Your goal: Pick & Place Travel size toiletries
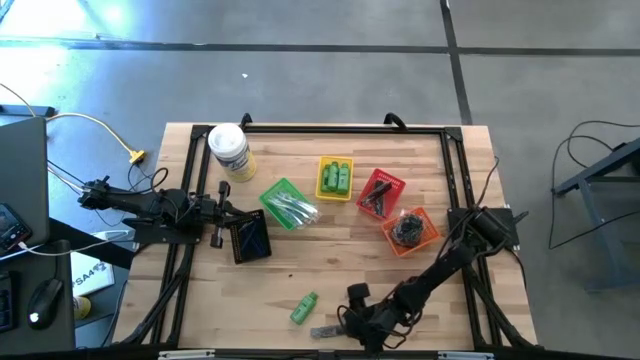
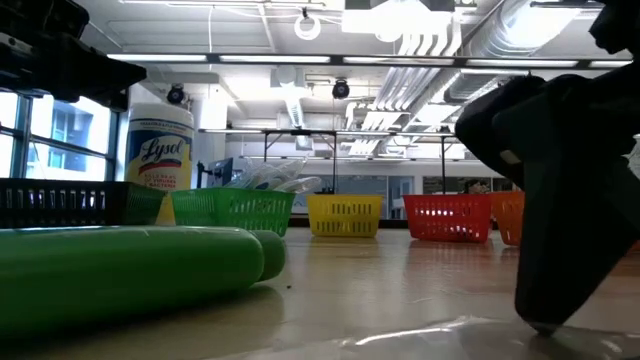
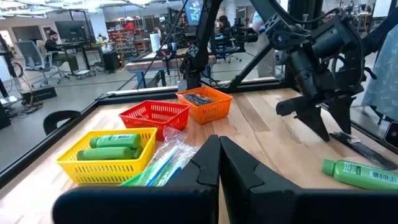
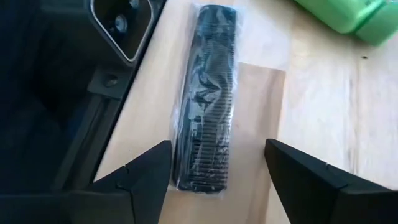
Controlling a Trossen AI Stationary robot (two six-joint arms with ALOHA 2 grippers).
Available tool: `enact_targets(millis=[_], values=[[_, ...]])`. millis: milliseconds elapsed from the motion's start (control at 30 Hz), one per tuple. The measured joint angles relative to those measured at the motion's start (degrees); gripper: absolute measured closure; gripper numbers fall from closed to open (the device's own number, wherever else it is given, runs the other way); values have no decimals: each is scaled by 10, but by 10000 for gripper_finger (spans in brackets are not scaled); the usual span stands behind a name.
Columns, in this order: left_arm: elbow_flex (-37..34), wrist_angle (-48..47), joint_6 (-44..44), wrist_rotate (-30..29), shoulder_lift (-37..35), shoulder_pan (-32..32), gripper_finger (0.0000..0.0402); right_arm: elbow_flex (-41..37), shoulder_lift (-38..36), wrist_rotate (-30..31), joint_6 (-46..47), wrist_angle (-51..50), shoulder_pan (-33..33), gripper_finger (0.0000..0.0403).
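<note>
We are seeing the right gripper [image 4: 217, 171] gaping wide over a wrapped comb [image 4: 205, 99] lying near the wood table's [image 1: 330, 255] front edge, green bottle [image 1: 304, 308] lying beside, left gripper [image 3: 219, 168] resting closed by the black basket [image 1: 249, 238], workshop stretching behind.

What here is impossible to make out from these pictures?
- High view: the wrapped comb at the table's near edge is partly covered by the right end effector.
- High view: the orange basket's dark contents are too small to identify.
- Low view: the green bottle is cut off by the picture's left edge.
- Left wrist view: the left end effector hides the green basket.
</note>
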Motion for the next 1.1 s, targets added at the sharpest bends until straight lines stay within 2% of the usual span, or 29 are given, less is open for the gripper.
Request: enact_targets(millis=[1100], values=[[0,-1,5,0,0,0,402,0,7,26,30,-24,-7,153]])
